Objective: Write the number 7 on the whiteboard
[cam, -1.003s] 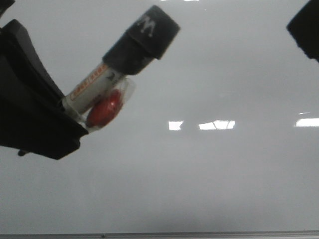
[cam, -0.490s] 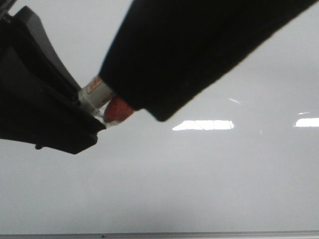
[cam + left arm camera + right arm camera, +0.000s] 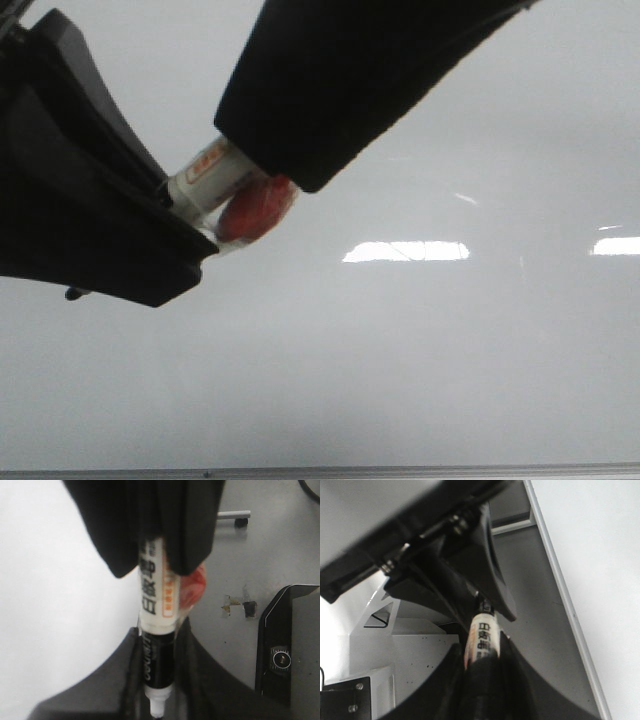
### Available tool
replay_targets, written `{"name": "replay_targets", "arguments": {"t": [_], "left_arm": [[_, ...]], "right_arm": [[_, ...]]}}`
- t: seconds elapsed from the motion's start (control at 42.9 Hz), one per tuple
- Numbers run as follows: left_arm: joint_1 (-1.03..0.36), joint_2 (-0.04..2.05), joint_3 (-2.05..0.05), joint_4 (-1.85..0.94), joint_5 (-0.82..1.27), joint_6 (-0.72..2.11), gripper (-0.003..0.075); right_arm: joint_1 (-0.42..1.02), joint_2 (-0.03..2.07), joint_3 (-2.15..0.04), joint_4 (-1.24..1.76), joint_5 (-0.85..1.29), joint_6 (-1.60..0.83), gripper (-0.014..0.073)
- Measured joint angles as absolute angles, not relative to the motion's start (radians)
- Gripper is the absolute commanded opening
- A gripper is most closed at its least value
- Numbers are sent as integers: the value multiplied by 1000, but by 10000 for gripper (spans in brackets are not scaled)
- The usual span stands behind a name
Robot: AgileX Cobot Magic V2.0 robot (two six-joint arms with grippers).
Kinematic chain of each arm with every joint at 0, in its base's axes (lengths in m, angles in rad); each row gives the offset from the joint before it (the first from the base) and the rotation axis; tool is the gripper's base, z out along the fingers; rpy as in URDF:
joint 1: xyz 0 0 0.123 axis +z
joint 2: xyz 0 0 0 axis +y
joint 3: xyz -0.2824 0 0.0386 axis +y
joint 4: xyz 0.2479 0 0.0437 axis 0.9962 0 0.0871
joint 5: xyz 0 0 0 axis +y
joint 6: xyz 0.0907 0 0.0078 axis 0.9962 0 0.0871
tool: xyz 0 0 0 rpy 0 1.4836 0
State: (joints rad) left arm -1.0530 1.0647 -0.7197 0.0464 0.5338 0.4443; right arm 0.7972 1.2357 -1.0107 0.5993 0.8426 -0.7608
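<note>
The left gripper (image 3: 157,700) jaws clench the marker (image 3: 156,630) body, the right gripper (image 3: 482,680) jaws are closing on its cap; a crooked pull (or slipping) may drop it on the unmarked whiteboard (image 3: 420,370).

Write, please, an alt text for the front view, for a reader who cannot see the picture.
Two black grippers meet over a marker: the left gripper holds its white barrel from the lower left, and the right gripper covers its cap end from the upper right. Behind them the glossy whiteboard is blank, with only bright light reflections.
</note>
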Motion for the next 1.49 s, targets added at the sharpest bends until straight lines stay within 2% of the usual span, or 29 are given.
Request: {"name": "replay_targets", "arguments": {"t": [0.07, 0.14, 0.21, 0.28, 0.35, 0.443, 0.583, 0.653, 0.839, 1.003, 1.212, 1.492], "left_arm": [[-1053, 1063, -720, 46, 532, 439, 114], [-1053, 1056, -718, 48, 530, 440, 266], [-1053, 1045, -716, 55, 520, 437, 383], [-1053, 1025, -716, 57, 500, 428, 449], [-1053, 995, -709, 57, 481, 405, 454], [-1053, 935, -681, 57, 463, 359, 441], [-1053, 787, -601, 57, 445, 280, 362], [-1053, 683, -549, 57, 441, 237, 273], [-1053, 430, -439, 55, 442, 186, -22], [-1053, 318, -410, 55, 446, 182, -20], [-1053, 308, -410, 55, 446, 181, -20], [-1053, 308, -410, 55, 446, 179, -20]], "right_arm": [[797, 1236, -1013, 597, 843, -761, -63], [797, 1236, -1013, 595, 836, -764, -63], [797, 1236, -1013, 593, 835, -764, -63], [795, 1236, -1013, 584, 822, -764, -63], [778, 1234, -1013, 582, 815, -762, -62], [732, 1226, -994, 580, 781, -749, -60], [648, 1181, -921, 582, 654, -736, -60], [617, 1149, -876, 609, 564, -735, -60], [603, 1119, -799, 707, 372, -727, -60], [603, 1119, -799, 724, 353, -727, -60], [603, 1142, -808, 739, 325, -725, -60], [603, 1422, -1036, 749, 314, -725, -60]]}}
